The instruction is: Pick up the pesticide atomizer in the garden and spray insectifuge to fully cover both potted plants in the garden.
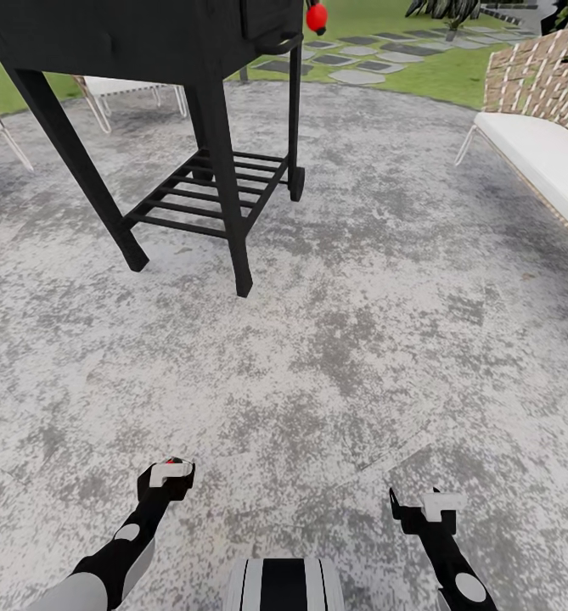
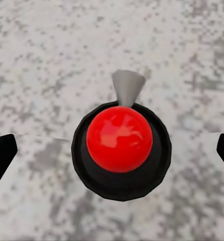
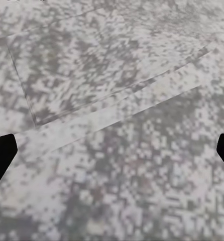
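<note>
Both grippers hanging low over patio paving, nothing held.
Left gripper (image 1: 169,475) and right gripper (image 1: 419,505) are both showing fingers spread wide apart over the grey patio (image 1: 360,339); black grill (image 1: 190,127) standing ahead, white bench (image 1: 547,161) at right, lawn (image 1: 436,76) with stepping stones (image 1: 360,64) lying beyond.

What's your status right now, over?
Both hands open, empty: left hand, right hand, low over the grey patio. Black grill stand ahead left, white bench at right. Stepping stones beyond.
</note>
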Robot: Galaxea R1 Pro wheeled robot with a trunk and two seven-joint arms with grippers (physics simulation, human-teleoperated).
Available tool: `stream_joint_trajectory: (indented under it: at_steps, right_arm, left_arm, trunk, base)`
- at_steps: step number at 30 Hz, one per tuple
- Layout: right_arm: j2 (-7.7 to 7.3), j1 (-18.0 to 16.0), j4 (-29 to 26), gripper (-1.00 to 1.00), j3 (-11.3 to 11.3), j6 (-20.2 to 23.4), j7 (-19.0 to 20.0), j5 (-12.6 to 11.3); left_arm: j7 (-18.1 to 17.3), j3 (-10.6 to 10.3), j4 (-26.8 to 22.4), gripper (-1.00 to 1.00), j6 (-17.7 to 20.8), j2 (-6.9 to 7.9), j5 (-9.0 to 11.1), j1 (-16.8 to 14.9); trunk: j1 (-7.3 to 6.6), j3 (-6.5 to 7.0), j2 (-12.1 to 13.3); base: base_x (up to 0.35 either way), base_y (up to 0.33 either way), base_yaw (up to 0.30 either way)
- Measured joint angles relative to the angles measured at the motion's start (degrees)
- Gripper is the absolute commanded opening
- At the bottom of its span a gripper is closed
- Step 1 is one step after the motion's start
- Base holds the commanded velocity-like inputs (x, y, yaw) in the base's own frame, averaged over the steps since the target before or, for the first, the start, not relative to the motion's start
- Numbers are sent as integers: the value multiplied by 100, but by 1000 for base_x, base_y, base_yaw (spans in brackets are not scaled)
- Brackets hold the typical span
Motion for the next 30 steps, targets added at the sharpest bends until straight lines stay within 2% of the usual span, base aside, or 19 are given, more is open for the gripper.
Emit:
stream_joint_trajectory:
  at_steps: [1, 2, 30]
  right_arm:
    - [0, 0, 1, 100, 0, -1, 0, 0]
    - [0, 0, 2, 100, 0, 1, 0, 2]
    - [3, 0, 11, 100, 0, 2, 0, 7]
  left_arm:
    - [0, 0, 0, 100, 3, 1, -1, 0]
    - [0, -2, 0, -100, 5, 2, -2, 0]
    - [-1, 4, -25, -100, 0, 11, 23, 0]
  trunk:
    - [0, 3, 0]
    - [0, 4, 0]
    - [0, 6, 0]
  base:
    - [0, 0, 0]
    - [0, 0, 0]
    - [0, 0, 0]
